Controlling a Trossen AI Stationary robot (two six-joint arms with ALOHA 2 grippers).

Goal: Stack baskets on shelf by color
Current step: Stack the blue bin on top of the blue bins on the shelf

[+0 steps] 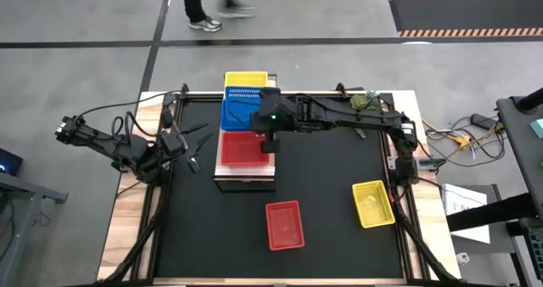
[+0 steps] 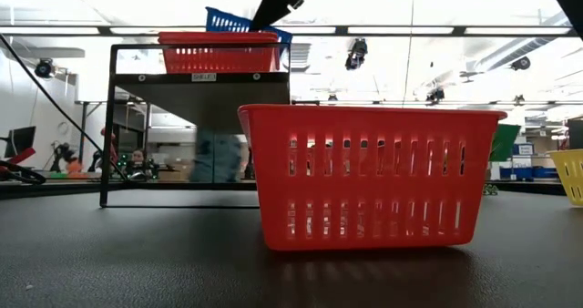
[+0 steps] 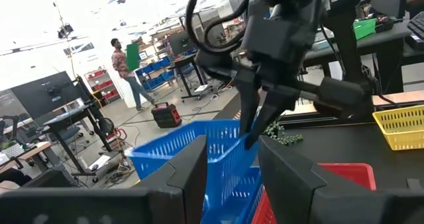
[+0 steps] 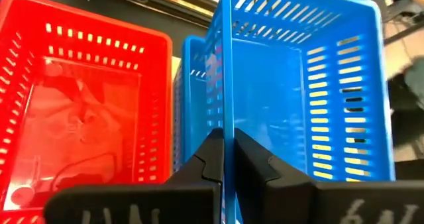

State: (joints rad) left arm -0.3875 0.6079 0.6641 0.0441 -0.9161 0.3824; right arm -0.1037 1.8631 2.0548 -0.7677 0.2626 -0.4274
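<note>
The shelf (image 1: 244, 178) stands at the table's middle. On its top sit a yellow basket (image 1: 246, 78) at the far end, blue baskets (image 1: 240, 109) in the middle and a red basket (image 1: 242, 149) at the near end. My right gripper (image 1: 270, 127) is above the shelf, shut on the upper blue basket (image 4: 305, 98), which tilts over a lower blue one (image 4: 189, 98). My left gripper (image 1: 193, 148) is open, left of the shelf, touching nothing. A red basket (image 1: 284, 224) and a yellow basket (image 1: 373, 204) rest on the tabletop. My right gripper pinches the upper blue basket's wall on the side facing the red basket (image 4: 224, 114), one finger inside and one outside. The fingers (image 3: 250, 128) come from above, pointing down. The basket is tilted, this side raised (image 2: 239, 21), over the lower blue basket.
The loose red basket (image 2: 369, 176) stands close to the low camera, near the table's near edge. The yellow one (image 2: 572, 176) sits toward the right edge. Bare black tabletop (image 1: 331, 168) lies right of the shelf. A person (image 1: 204, 7) walks beyond the far edge.
</note>
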